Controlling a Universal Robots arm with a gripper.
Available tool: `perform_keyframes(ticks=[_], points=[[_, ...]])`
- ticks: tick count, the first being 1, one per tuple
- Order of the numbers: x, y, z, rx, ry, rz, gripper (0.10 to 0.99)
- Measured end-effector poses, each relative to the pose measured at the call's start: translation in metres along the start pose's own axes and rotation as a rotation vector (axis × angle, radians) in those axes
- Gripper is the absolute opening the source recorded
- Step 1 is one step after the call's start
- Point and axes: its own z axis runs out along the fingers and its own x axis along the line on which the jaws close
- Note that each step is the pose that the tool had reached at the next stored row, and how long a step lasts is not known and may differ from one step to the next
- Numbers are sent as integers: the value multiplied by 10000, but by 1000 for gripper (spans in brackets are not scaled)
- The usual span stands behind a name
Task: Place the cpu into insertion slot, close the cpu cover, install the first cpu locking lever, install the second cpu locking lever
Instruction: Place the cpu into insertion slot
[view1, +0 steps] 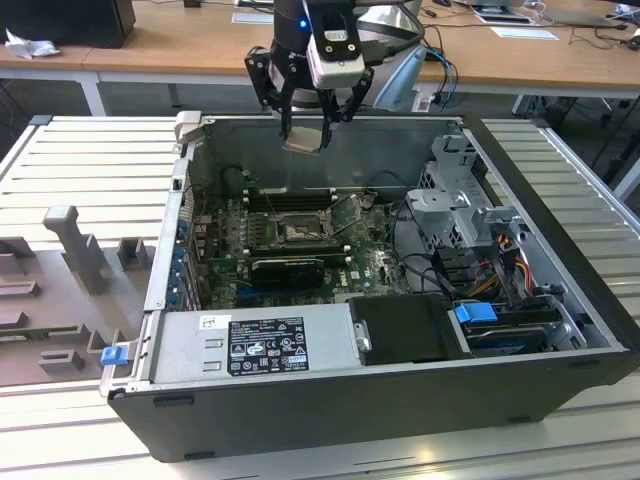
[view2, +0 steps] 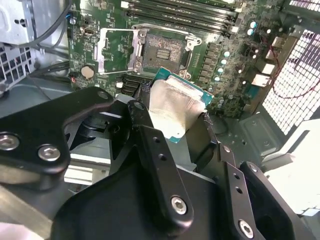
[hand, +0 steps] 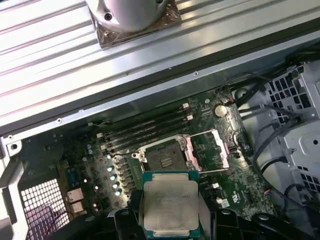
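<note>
On the exterior view's left a grey moulded tray lies on the ribbed table beside the open computer case. Inside the case, on the green board, the insertion slot sits bare, its contact field uncovered in both wrist views. Just to its right in the exterior view, the cpu cover is folded back off the socket. High above the slot, level with the case's rear wall, the gripper is clamped on the cpu, which it holds by two opposite edges with the pale metal top showing in the first wrist view. On the far right stands the drive cage. The first step, placing the chip, appears to be in hand and unfinished. Seating it would call for a descent squared to the socket's rim, clear of the raised cover.
</note>
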Motion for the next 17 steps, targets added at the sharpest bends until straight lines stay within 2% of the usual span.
perform_keyframes(ticks=[14,17], points=[[0,0,0,-26,-160,1766,533],[0,0,2,-32,-234,2549,533]])
